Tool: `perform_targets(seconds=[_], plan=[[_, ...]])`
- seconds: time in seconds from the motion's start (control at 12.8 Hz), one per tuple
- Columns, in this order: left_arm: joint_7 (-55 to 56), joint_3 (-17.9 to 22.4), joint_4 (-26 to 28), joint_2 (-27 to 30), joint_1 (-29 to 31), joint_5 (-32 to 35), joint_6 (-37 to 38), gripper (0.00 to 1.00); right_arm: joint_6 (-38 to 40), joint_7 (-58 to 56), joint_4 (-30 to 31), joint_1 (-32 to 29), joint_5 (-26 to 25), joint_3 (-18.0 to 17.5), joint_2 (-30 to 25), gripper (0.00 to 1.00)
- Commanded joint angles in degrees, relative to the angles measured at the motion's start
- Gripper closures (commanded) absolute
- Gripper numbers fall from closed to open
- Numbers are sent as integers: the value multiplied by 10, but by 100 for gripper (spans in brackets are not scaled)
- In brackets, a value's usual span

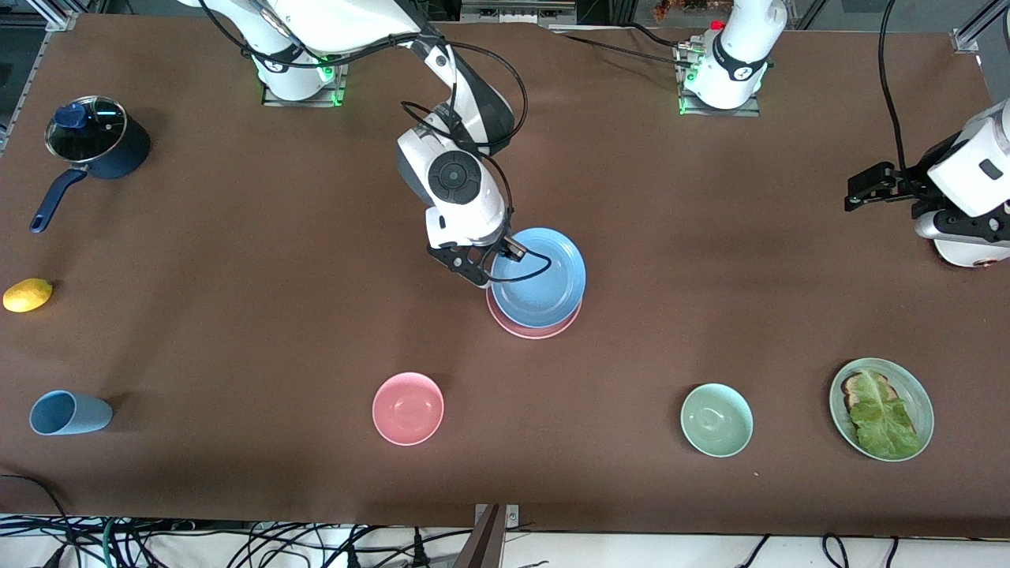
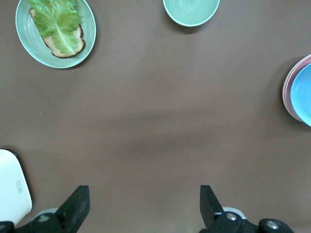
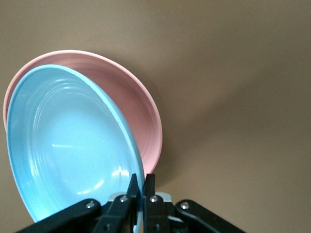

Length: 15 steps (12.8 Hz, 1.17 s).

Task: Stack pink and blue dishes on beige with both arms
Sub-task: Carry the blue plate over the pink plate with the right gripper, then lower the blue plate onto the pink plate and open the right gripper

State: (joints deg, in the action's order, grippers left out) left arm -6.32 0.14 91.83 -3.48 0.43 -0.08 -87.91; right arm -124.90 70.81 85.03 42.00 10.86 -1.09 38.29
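The sky-blue plate [image 1: 544, 276] [image 3: 68, 145] hangs slightly tilted over the pale pink plate [image 1: 530, 329] [image 3: 143, 111], which lies flat mid-table. My right gripper [image 1: 477, 276] [image 3: 142, 177] is shut on the blue plate's rim, at the side toward the right arm's end. The blue plate covers most of the pink one. The beige plate is hidden. My left gripper [image 1: 860, 189] [image 2: 142, 191] waits open and empty over bare table at the left arm's end. In its view the blue plate [image 2: 305, 90] and the pink plate [image 2: 289, 92] show at the edge.
A pink bowl [image 1: 408, 408], a mint bowl [image 1: 716, 420] [image 2: 190, 9] and a green plate with bread and lettuce [image 1: 881, 409] [image 2: 56, 31] lie nearer the front camera. A lidded pot [image 1: 95, 138], a lemon [image 1: 28, 294] and a blue cup [image 1: 67, 412] lie at the right arm's end.
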Motion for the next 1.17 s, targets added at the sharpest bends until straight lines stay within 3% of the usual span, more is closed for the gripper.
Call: perform_targets(seconds=[0.0, 0.39, 0.55, 0.7, 0.78, 1.09], plan=[[-10, 2, -1, 4, -2, -5, 5, 0, -24, 12, 4, 6, -14, 5, 6, 100], [-10, 2, -1, 4, -2, -5, 6, 0, -38, 11, 0, 5, -15, 6, 6, 97], [-10, 2, -1, 4, -2, -5, 6, 0, -42, 11, 0, 6, -15, 6, 6, 76], [-10, 2, -1, 4, -2, -5, 6, 0, -42, 11, 2, 5, -15, 6, 6, 62], [-10, 2, -1, 4, -2, -5, 6, 0, -42, 12, 3, 6, -16, 6, 6, 48], [-10, 2, -2, 4, -2, -5, 6, 0, -38, 11, 3, 4, -15, 7, 3, 36]])
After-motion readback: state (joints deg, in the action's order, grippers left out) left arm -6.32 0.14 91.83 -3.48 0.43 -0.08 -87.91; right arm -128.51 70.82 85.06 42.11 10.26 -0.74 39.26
